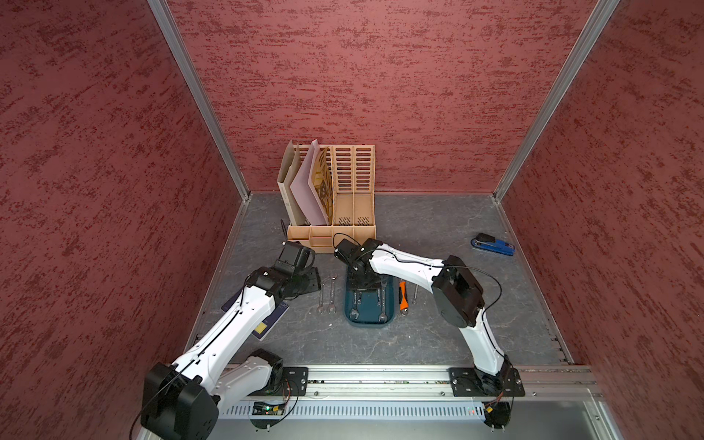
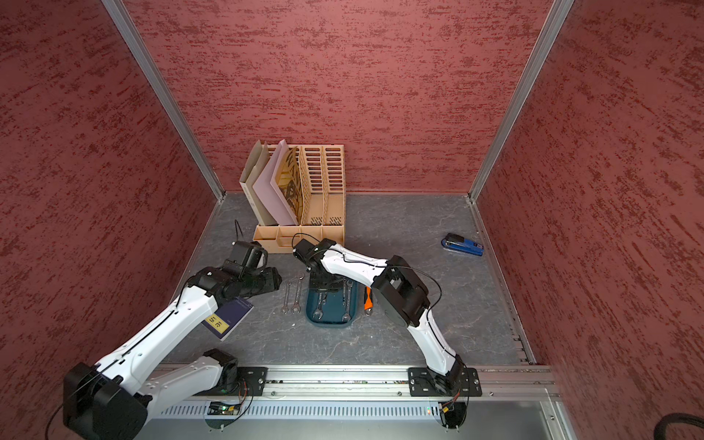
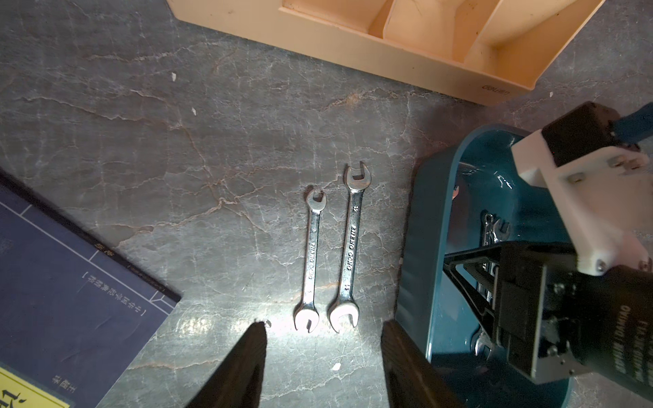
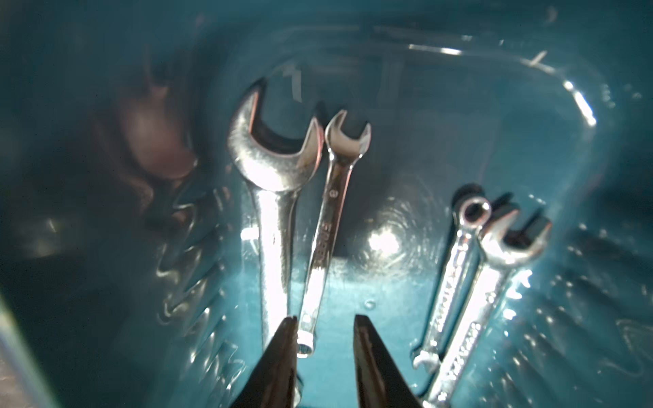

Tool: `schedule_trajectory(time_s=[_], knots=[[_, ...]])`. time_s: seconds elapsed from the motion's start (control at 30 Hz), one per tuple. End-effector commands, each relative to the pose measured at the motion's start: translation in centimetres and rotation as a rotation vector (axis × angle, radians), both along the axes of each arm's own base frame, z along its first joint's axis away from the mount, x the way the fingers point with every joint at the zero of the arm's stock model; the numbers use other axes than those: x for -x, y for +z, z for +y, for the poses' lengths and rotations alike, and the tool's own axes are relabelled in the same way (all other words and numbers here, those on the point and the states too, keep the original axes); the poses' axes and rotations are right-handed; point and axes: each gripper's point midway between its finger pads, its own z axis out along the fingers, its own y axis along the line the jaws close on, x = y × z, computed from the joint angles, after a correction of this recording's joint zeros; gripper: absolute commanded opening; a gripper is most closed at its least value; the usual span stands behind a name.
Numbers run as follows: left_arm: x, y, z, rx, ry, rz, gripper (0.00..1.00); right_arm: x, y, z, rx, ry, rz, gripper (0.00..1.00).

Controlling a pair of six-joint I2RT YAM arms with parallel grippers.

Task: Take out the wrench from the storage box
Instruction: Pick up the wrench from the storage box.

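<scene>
The storage box (image 1: 367, 323) (image 2: 331, 324) is a shallow teal tray in the middle of the table, with several steel wrenches lying in it. My right gripper (image 1: 368, 295) (image 4: 325, 318) reaches down into it. Its jaws stand narrowly apart around the ring end of a small wrench (image 4: 332, 197), which touches one finger; a gap remains on the other side. A large open-end wrench (image 4: 275, 176) lies beside it. My left gripper (image 3: 324, 326) (image 1: 310, 281) hangs open left of the box, over two wrenches (image 3: 312, 258) (image 3: 351, 247) on the table.
A beige file organizer (image 1: 331, 198) stands just behind the box. A blue book (image 2: 228, 320) lies under my left arm. An orange-handled tool (image 1: 402, 297) lies right of the box, and a blue stapler (image 1: 493, 244) sits far right.
</scene>
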Motion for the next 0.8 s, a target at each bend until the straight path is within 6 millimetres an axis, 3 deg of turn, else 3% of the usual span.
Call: schedule_trajectory(time_s=[0.0,0.5,0.77], knots=[[0.0,-0.4,0.0,0.001,-0.01,0.004,0.55,-1.2,-0.7,-0.2,0.022,-0.02,-0.02,0.28],[-0.1,-0.3,0.1,0.008,-0.012,0.002,0.55,-1.0,-2.5,0.0,0.016,-0.026,0.013,0.31],[-0.1,-0.4,0.1,0.011,-0.013,0.005,0.55,-1.0,-2.5,0.1,0.008,-0.03,0.014,0.34]])
